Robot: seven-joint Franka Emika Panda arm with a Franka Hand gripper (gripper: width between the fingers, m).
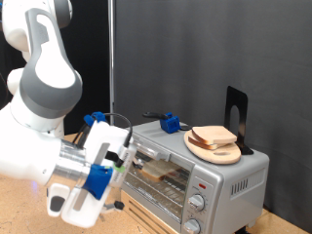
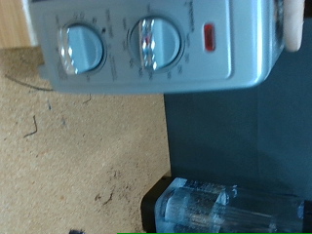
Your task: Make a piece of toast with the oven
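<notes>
In the exterior view the silver-grey oven (image 1: 200, 168) stands on the wooden worktop (image 1: 24, 210) towards the exterior view's right, before a black backdrop. Its glass door is closed, and through the glass a pale slice, the piece of toast (image 1: 161, 172), can be seen lying on the wire rack inside. On the oven's roof, towards the right, a round wooden plate (image 1: 214, 150) carries two stacked bread slices (image 1: 214, 137); a black stand (image 1: 236, 114) rises just behind the plate, and a small blue clip-like object (image 1: 172, 122) sits on the roof's far left part. The white arm fills the exterior view's left, and its tool (image 1: 86, 195), with blue fittings, hangs low in front of the oven's left end, near the door but not clearly touching it. Whether the tool's fingers are spread or closed cannot be told from either picture, and nothing is seen between them. The wrist view shows the oven's control panel (image 2: 146, 47) close up: two round knobs, one (image 2: 82, 49) beside the other (image 2: 156, 43), and a red mark (image 2: 210, 39) beyond the second knob. Below the panel in that picture lies bare speckled worktop with a few dark marks, next to a dark area, and a blurred translucent part (image 2: 226, 208) that cannot be identified with certainty.
</notes>
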